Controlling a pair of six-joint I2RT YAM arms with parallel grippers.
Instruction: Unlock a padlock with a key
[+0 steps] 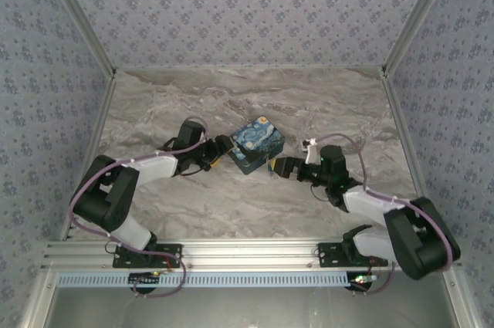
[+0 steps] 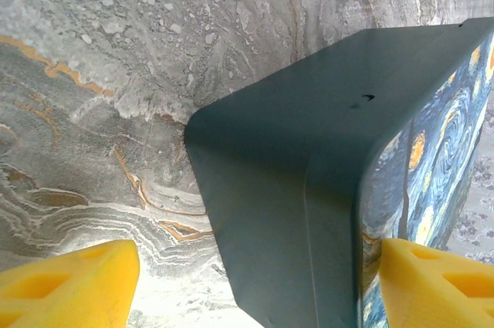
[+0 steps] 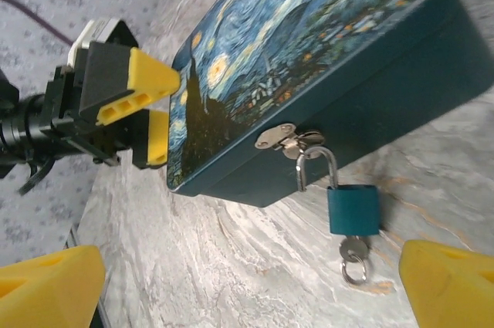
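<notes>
The small blue padlock [image 3: 353,208] hangs by its silvery shackle [image 3: 316,162] from the hasp on the front of the starry-night box [image 3: 309,50]. The shackle's left leg seems to end free beside the body. The key [image 3: 353,249] sits in the lock's underside, and its ring [image 3: 355,271] lies on the table. My right gripper [image 3: 247,297] [image 1: 275,166] stands open in front of the lock, touching nothing. The lock is nearer the right finger [image 3: 451,282]. My left gripper [image 2: 255,282] [image 1: 221,152] is open around the box's far corner [image 2: 293,189].
The box [image 1: 258,145] lies mid-table on the marble top [image 1: 231,96], between both arms. Patterned walls close in the back and sides. In the right wrist view, the left gripper's yellow fingers [image 3: 150,81] are at the box's left end.
</notes>
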